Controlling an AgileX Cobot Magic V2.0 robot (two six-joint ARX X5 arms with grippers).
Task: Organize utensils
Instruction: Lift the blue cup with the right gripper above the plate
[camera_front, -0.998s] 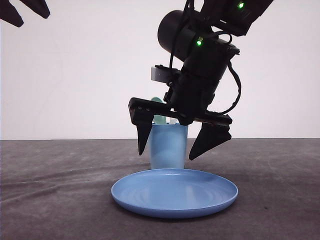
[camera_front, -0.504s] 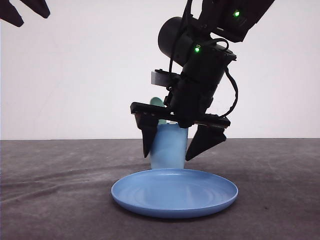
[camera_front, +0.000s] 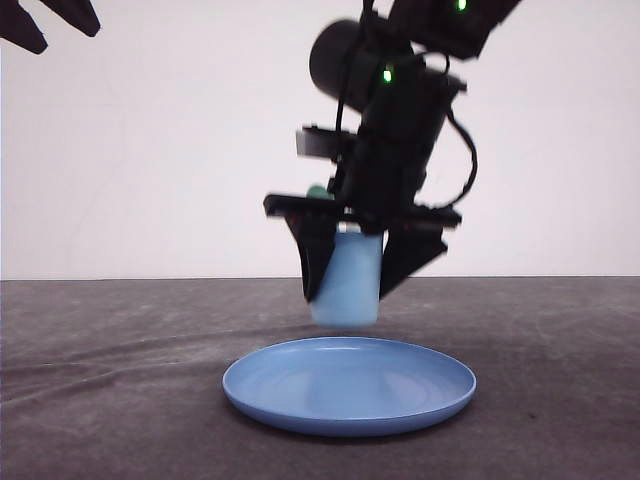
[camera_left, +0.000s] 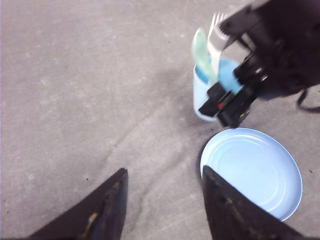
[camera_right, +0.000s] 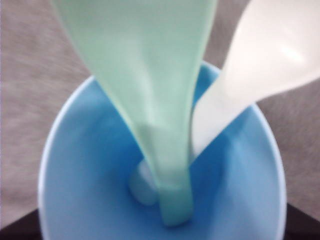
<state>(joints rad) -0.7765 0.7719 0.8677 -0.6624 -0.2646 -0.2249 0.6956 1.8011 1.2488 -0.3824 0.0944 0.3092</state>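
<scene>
A light blue cup (camera_front: 347, 285) hangs just above the table behind the blue plate (camera_front: 350, 385), blurred by motion. My right gripper (camera_front: 347, 296) is shut on the cup, one dark finger on each side. In the cup stand the mint-green spoon (camera_right: 150, 85) and the white fork (camera_right: 260, 60), handles down at the cup's bottom. The left wrist view shows the spoon (camera_left: 201, 52) and the fork (camera_left: 216, 30) sticking up out of the cup (camera_left: 202, 100). My left gripper (camera_left: 164, 170) is open high over bare table, holding nothing; its fingertips (camera_front: 30, 30) show at the upper left.
The blue plate (camera_left: 252, 170) lies in front of the cup, nothing on it. The right arm (camera_left: 285, 50) looms over the cup. Grey table surface (camera_left: 75, 100) spreads wide to the left of the cup and plate.
The right gripper's fingers closed in on the cup from both sides. The cup has risen off the table and shifted slightly right. The left gripper has not moved.
</scene>
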